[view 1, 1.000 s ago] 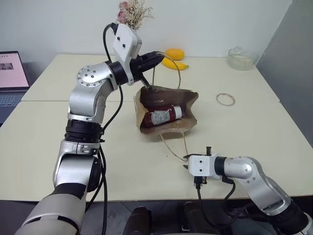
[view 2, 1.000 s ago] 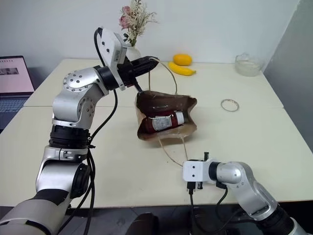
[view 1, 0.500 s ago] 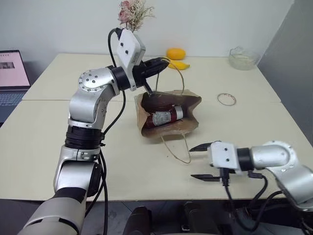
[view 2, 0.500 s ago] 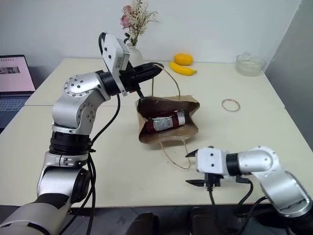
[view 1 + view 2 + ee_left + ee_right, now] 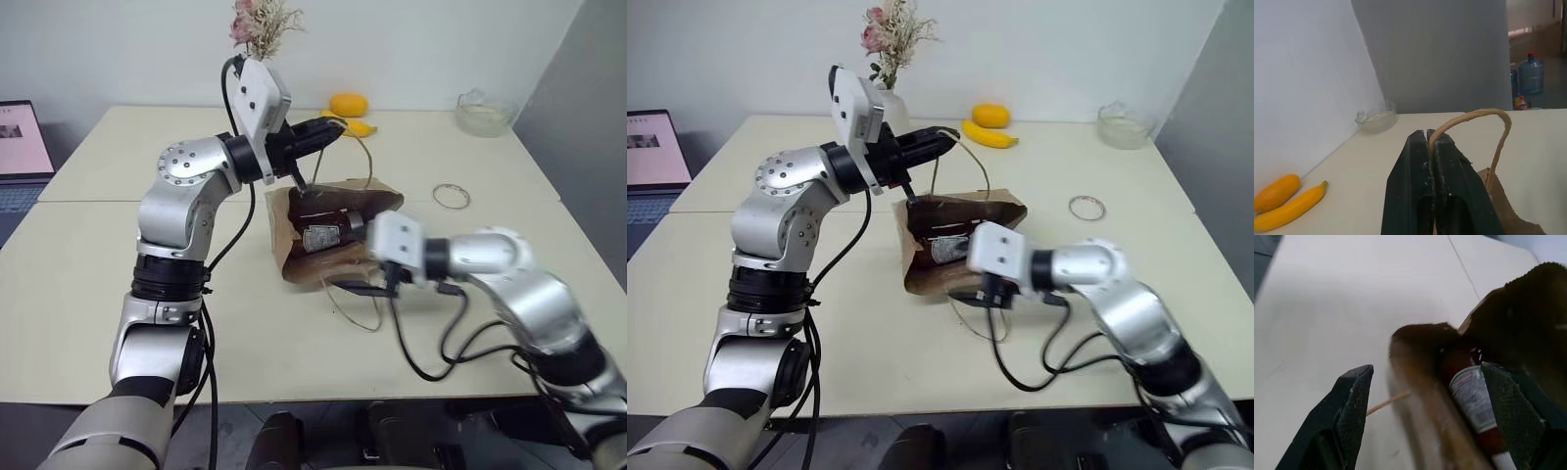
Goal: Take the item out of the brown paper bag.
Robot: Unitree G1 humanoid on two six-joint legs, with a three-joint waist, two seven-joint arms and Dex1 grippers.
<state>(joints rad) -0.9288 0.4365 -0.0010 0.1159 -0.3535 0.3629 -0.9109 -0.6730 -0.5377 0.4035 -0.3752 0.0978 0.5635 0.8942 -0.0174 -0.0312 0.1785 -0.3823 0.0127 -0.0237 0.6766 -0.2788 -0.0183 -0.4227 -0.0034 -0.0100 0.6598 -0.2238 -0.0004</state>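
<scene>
The brown paper bag [image 5: 294, 257] stands upright on the table, mouth up. My left gripper [image 5: 331, 127] is shut on its upper loop handle [image 5: 1474, 115] and holds that handle up above the bag. The item, a red squeeze bottle [image 5: 321, 236] with a white cap and a label, lies inside the bag [image 5: 1420, 382]. My right gripper [image 5: 1427, 368] is open at the bag's mouth, one finger outside the bag's near wall and the other inside it, over the bottle [image 5: 1474, 401]. It touches nothing that I can see.
The bag's lower handle [image 5: 358, 313] trails on the table toward me. A banana [image 5: 358, 127] and an orange fruit [image 5: 350, 105] lie at the back. A glass bowl [image 5: 483, 113] and a ring [image 5: 451, 196] are on the right. A laptop [image 5: 20, 147] stands far left.
My right gripper has risen from the table's near edge to the bag's mouth and has opened wide. The left gripper still holds the handle in much the same place.
</scene>
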